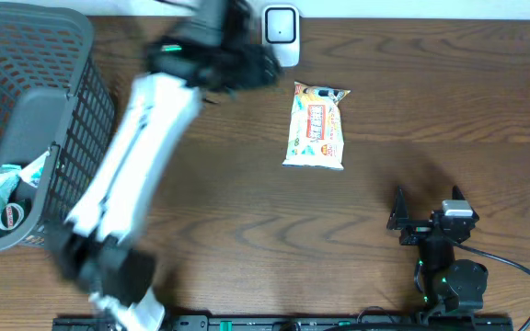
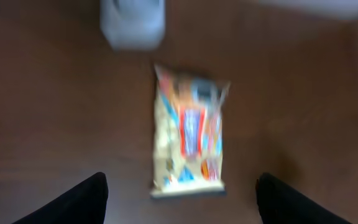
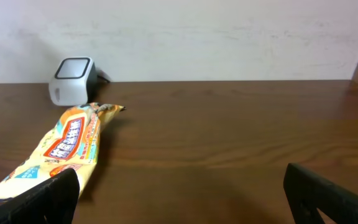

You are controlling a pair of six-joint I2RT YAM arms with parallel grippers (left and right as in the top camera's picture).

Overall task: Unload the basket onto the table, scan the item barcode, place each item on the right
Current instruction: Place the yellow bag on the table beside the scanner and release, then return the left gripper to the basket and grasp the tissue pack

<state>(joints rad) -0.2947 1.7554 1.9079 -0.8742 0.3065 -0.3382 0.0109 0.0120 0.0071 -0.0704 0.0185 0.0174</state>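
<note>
**Swinging past the snack packet beside the scanner**

My left gripper (image 2: 182, 198) is swinging past the snack packet (image 2: 188, 140) with its fingers (image 2: 73, 202) set wide and nothing between them. The packet lies flat on the table (image 1: 403, 83), printed face up. Its far end is near the scanner (image 1: 282, 32), but I think it does not touch it. My right gripper (image 1: 427, 213) is also fully spread and empty, parked at the near right side, well apart from the packet.

I judge the step in hand to be the move back to the basket. To grasp the packet well, I should come straight down and close across the narrow width of the packet, not along its length. It is a soft bag, so the squeeze should be gentle. I cannot see any barcode on the upper face, and my left wrist view is too blurred to read, so the code is probably underneath. If so, I must turn that side to the scanner window after lifting.

For room, the table is open on both long sides of the packet. The wall (image 3: 229, 37) stands just behind the scanner, so I have little space there. The basket (image 1: 26, 110) stands far left, beside my left arm, and I should not swing into it.
</note>
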